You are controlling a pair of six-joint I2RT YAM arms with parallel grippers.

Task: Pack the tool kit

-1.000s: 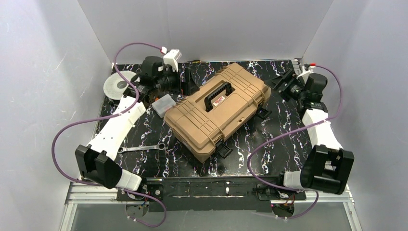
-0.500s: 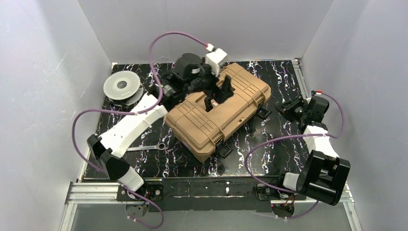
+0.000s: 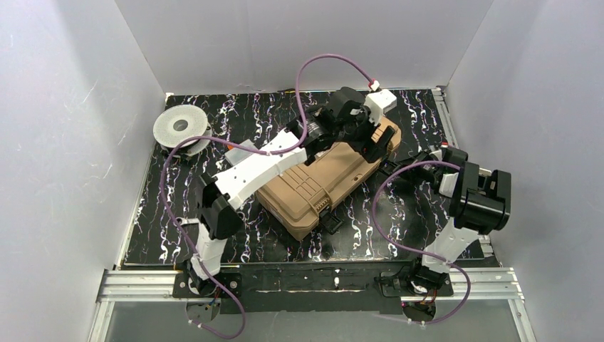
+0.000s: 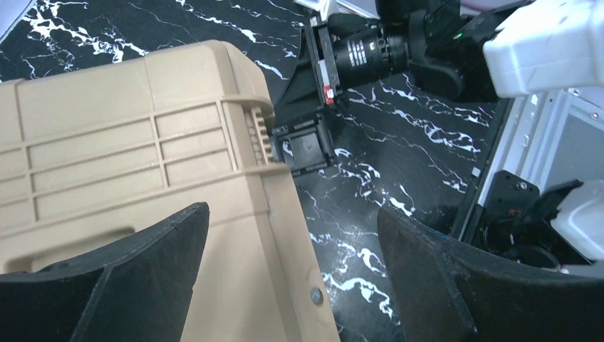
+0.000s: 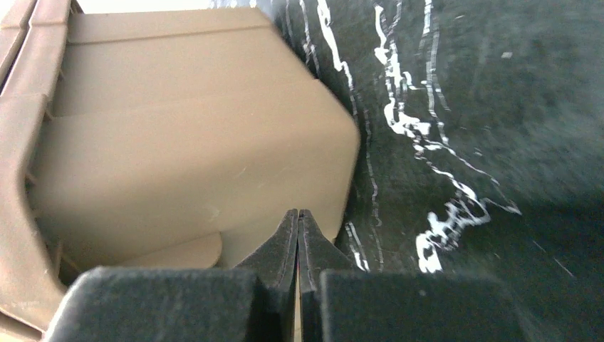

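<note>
top: overhead, far | wrists: close, both see toolbox (image 3: 308, 191) corner

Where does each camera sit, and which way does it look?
Top view: above and behind both arms, looking down on them, the table, toolbox and spool.
Left wrist: on the left arm, looking past its open jaws at the toolbox's corner and the right arm.
Right wrist: on the right arm, looking past its shut jaws at the toolbox's end.
All three show the toolbox.
</note>
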